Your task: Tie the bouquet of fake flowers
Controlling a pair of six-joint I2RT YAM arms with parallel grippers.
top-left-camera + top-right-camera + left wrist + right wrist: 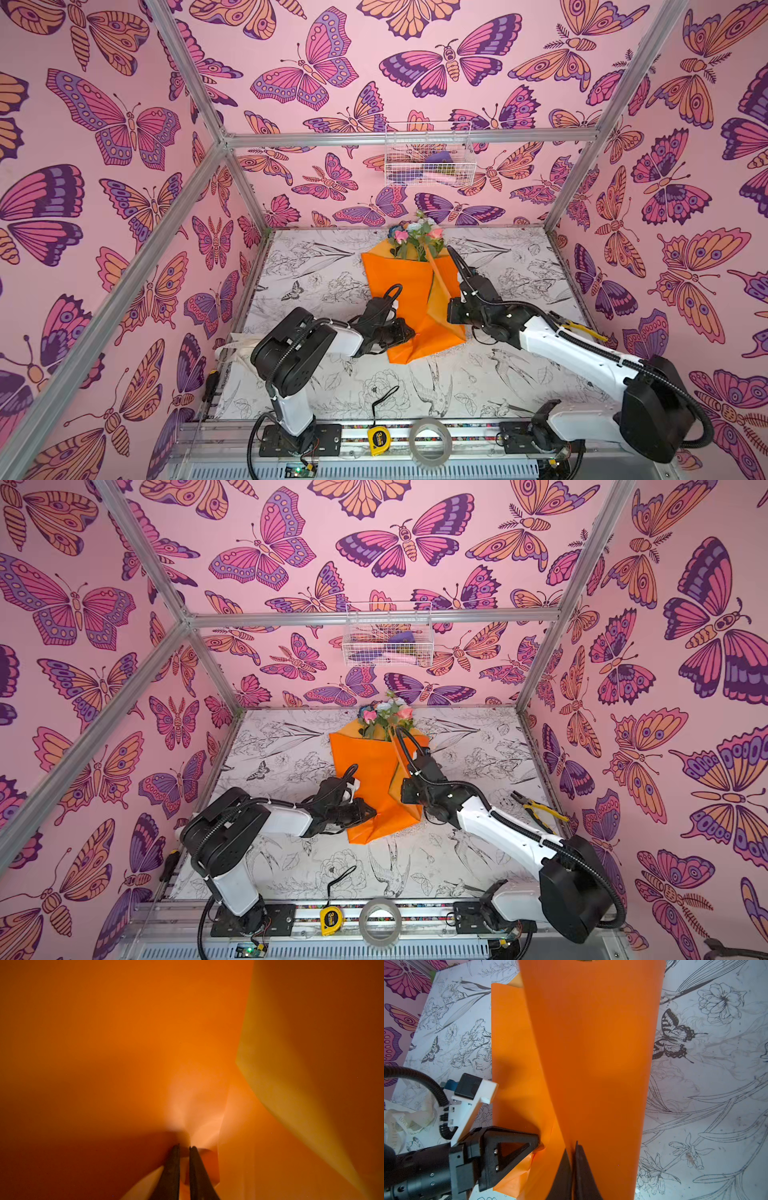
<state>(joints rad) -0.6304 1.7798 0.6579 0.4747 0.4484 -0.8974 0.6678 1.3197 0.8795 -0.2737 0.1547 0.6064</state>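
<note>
The bouquet of fake flowers lies in the middle of the table, blooms towards the back wall. Its orange wrapping paper fans out towards the front. At the lower left edge of the wrap, my left gripper is shut on a fold of the paper. My right gripper is shut on the raised right flap of the paper. The stems are hidden inside the wrap.
A cream ribbon lies at the table's left edge behind the left arm. Yellow-handled pliers lie at the right. A tape measure and a tape roll sit on the front rail. A wire basket hangs on the back wall.
</note>
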